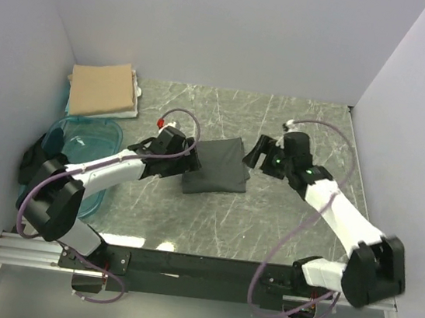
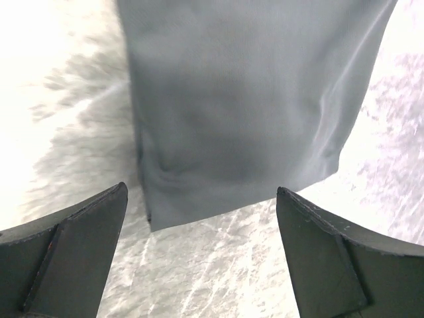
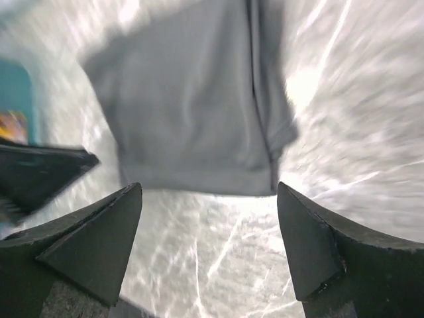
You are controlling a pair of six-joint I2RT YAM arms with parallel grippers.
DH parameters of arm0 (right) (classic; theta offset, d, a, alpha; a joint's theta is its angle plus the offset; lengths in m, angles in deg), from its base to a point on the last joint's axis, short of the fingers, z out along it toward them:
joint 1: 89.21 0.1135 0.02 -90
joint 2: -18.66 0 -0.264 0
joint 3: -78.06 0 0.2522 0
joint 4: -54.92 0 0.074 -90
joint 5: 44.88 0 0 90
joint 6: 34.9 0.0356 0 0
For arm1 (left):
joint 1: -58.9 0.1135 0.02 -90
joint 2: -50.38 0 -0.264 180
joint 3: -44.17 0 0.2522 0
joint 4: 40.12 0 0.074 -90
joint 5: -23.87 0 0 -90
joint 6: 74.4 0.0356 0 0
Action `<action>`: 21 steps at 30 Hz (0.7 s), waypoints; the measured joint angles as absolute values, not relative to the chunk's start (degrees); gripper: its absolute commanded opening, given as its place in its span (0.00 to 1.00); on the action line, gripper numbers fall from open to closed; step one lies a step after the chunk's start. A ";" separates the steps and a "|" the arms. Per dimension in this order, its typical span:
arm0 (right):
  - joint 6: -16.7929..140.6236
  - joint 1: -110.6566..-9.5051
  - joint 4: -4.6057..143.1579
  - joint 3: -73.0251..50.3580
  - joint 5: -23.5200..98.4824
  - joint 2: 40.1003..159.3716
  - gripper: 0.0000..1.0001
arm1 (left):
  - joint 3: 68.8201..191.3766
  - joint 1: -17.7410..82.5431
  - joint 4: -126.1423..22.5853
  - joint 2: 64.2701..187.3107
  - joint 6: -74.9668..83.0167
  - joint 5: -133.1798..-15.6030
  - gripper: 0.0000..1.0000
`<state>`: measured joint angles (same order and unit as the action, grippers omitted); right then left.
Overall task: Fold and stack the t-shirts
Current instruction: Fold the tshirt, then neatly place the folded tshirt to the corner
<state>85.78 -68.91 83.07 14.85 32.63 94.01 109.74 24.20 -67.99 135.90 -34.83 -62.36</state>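
top view alone shows the tan shirt (image 1: 104, 90) upper left; wrist views show left gripper (image 2: 202, 189) and right gripper (image 3: 210, 187) spread, empty, before the charcoal shirt (image 2: 252, 99).

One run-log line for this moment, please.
dark grey t-shirt: folded, mid-table | left gripper: open, at its edge | right gripper: open, at its edge | tan t-shirt: folded, far-left corner

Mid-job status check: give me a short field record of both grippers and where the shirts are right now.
grey t-shirt: folded flat, centre, between the grippers
tan t-shirt: folded, back-left corner
left gripper: open, empty, at grey t-shirt's left edge
right gripper: open, empty, at its right edge
teal tub: left side, in front of tan t-shirt
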 measured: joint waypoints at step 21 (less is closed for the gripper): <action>85.69 -69.50 92.21 23.50 63.21 62.62 1.00 | 124.98 30.28 -68.12 157.12 -33.02 -64.55 0.72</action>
